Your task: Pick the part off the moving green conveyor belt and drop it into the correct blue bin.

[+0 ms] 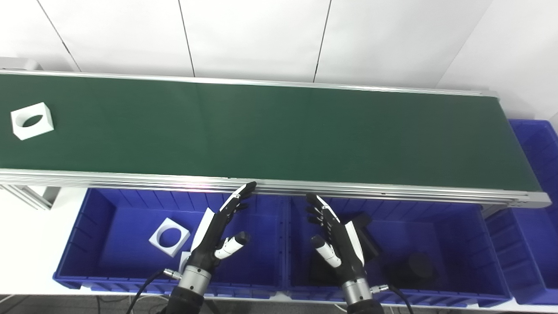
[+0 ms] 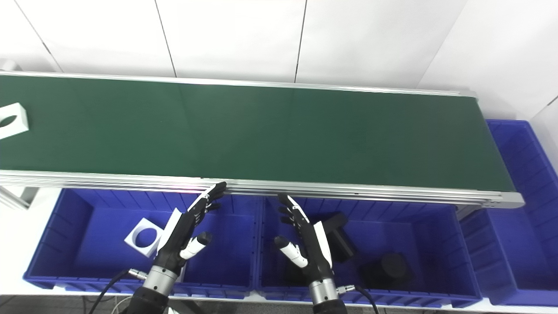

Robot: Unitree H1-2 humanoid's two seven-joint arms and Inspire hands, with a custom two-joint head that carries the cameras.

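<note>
A white square part point(image 1: 32, 121) with a round hole lies flat on the green conveyor belt point(image 1: 279, 131), near the belt's left end and about midway between its far and near rails; nothing touches it; no writing or label can be read on it or anywhere else in view. Below the belt's near rail stand blue bins side by side; the left bin point(image 1: 109, 257) holds another white holed part point(image 1: 170, 237) lying tilted on its floor; the middle bin point(image 1: 457, 244) holds black parts point(image 1: 414, 267); a third blue bin point(image 1: 536, 174) stands past the belt's right end. The left hand point(image 1: 218, 235) hovers over the left bin's right side, fingers spread and straight, empty, fingertips reaching the near rail; the right hand point(image 1: 338, 240) hovers over the middle bin's left side, likewise spread and holding nothing.
</note>
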